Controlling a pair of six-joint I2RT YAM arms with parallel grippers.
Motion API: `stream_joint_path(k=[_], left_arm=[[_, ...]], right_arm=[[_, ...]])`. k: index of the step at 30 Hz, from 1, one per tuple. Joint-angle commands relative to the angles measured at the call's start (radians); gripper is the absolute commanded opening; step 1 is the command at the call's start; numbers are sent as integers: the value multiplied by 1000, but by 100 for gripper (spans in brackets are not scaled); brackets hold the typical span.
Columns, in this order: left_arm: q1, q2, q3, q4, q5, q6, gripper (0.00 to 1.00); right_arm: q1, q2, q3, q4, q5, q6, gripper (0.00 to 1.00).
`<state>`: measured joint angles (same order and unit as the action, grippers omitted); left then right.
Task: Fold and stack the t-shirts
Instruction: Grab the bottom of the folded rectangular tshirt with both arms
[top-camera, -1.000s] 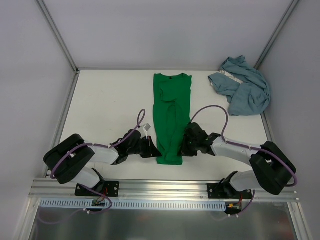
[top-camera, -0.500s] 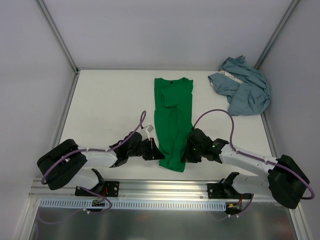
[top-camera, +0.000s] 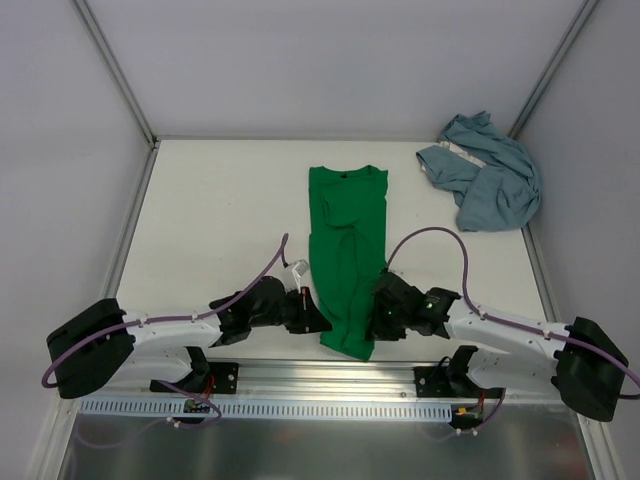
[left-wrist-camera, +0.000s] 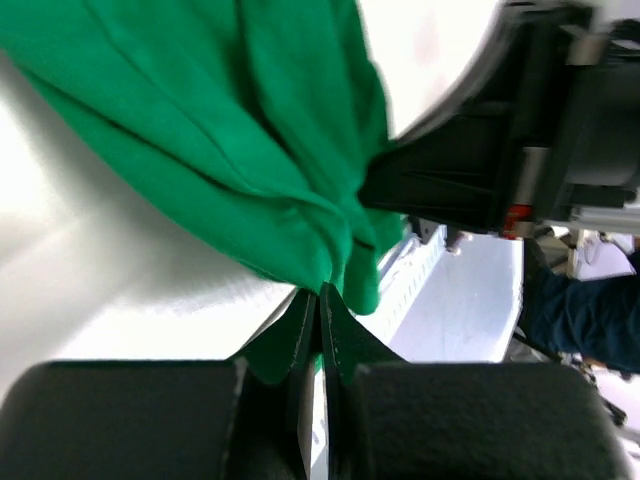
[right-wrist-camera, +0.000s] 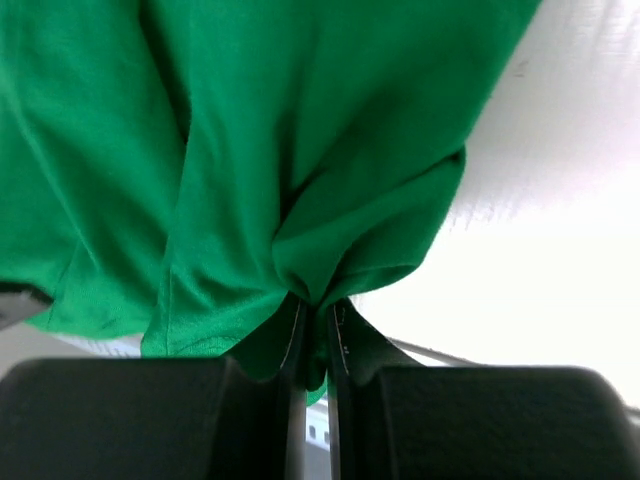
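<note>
Green tee (top-camera: 347, 255) nearer front vs prev.

My left arm (top-camera: 170, 330) and right arm (top-camera: 510, 325) lie low, wrists turned inward.
My left gripper (top-camera: 316, 322) and right gripper (top-camera: 377, 322) face each other, each pinched tight on the green t-shirt (top-camera: 347, 240).

Both arms look alike to me. The left arm (top-camera: 170, 335) and the right arm (top-camera: 505, 325) each have smooth white tube-shaped links set between bulky, rounded, matte black joint housings. A thin purple cable (top-camera: 278, 256) loops loose along the left one, and a second purple cable (top-camera: 432, 230) arches over the right. Each arm stands on a small black base bracket (top-camera: 195, 378). The left gripper (left-wrist-camera: 320, 300) and the right gripper (right-wrist-camera: 315, 305) have blocky black fingers (right-wrist-camera: 110, 420) with thin tapered tips. A small red tab (left-wrist-camera: 515, 214) sits on the right one's black body.
</note>
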<state>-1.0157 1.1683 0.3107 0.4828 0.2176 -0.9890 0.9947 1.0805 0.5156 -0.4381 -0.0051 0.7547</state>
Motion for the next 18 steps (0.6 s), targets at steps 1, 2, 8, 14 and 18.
stream_joint_path(k=[1, 2, 8, 14, 18], left_arm=[[-7, -62, 36, -123, -73, 16, 0], [-7, -68, 53, -154, -83, 27, 0], [5, -65, 215, -352, -127, 101, 0], [52, -16, 284, -360, -97, 102, 0], [94, -7, 315, -385, -78, 122, 0]], right_arm=[[2, -56, 122, -132, 91, -8, 1], [-2, -57, 147, -155, 108, -17, 1], [-57, -21, 282, -223, 88, -87, 1], [-134, 36, 325, -215, 47, -137, 1], [-189, 67, 339, -203, 21, -172, 0]])
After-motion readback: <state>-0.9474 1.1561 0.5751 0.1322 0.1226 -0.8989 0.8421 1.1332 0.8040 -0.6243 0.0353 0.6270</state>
